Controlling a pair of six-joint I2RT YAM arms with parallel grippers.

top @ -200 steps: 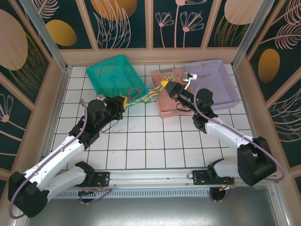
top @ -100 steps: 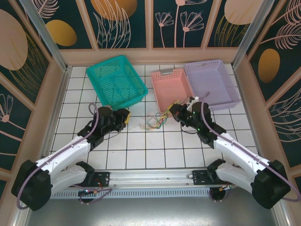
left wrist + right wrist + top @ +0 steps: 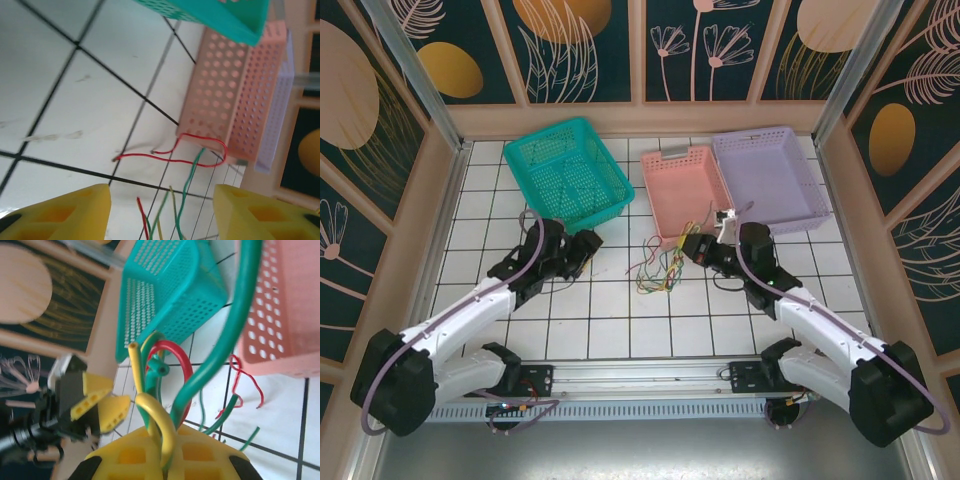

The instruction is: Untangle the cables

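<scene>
The right claw is clamped tight on the cables. Its wrist view shows yellow and green strands pinched between the 2 yellow fingers, with a red loop arching above them. From that grip the loose bundle of yellow, green and red wires spills toward 8 o'clock onto the white tiled table, at 6 o'clock of the pink basket. The left claw sits at 9 o'clock of the bundle, apart from it, its jaws spread wide with nothing between them. The teal basket stands at 12 o'clock of that claw. The lilac basket is right beside the pink one, at its 3 o'clock.
</scene>
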